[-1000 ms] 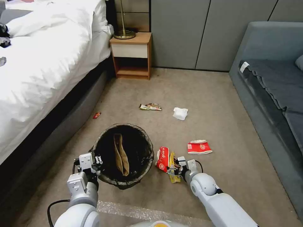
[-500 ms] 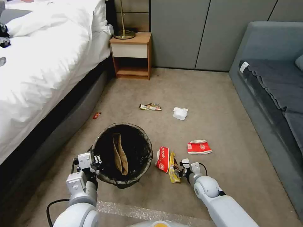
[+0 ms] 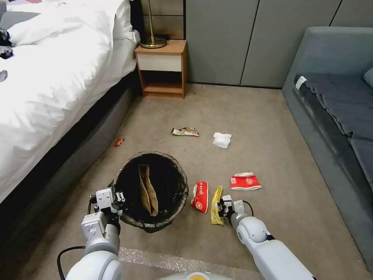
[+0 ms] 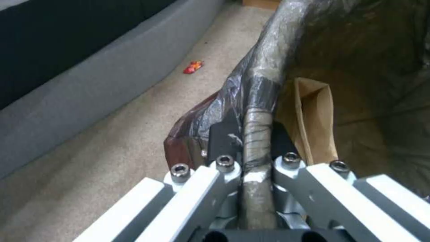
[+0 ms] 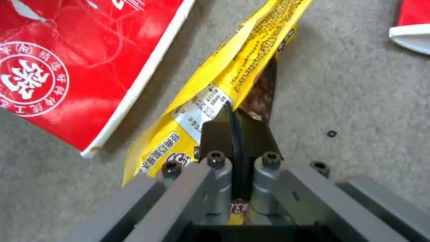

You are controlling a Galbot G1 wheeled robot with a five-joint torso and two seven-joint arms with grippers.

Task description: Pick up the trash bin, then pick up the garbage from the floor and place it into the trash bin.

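The trash bin (image 3: 128, 165), lined with a dark bag, sits low in front of me with a tan paper bag (image 3: 148, 190) inside. My left gripper (image 3: 116, 199) is shut on its near-left rim (image 4: 264, 67), pinching liner and rim between the fingers (image 4: 224, 137). My right gripper (image 3: 222, 206) is shut on a yellow wrapper (image 3: 217, 200), which stands on edge just right of the bin; its black pads (image 5: 215, 134) clamp the wrapper (image 5: 233, 67). More garbage lies on the carpet: a red wrapper (image 3: 200, 196), a red-and-white packet (image 3: 245, 181), a white tissue (image 3: 222, 140), a brownish wrapper (image 3: 185, 132), a small red piece (image 3: 119, 142).
A bed with white bedding (image 3: 50, 77) runs along the left. A wooden nightstand (image 3: 162, 68) stands against the back wall. A grey sofa (image 3: 334, 101) lines the right. Open carpet lies between them.
The right gripper has shifted a little to the right and closed on the yellow wrapper, which has turned up from crumpled flat onto its edge. Left gripper and bin have hardly moved.
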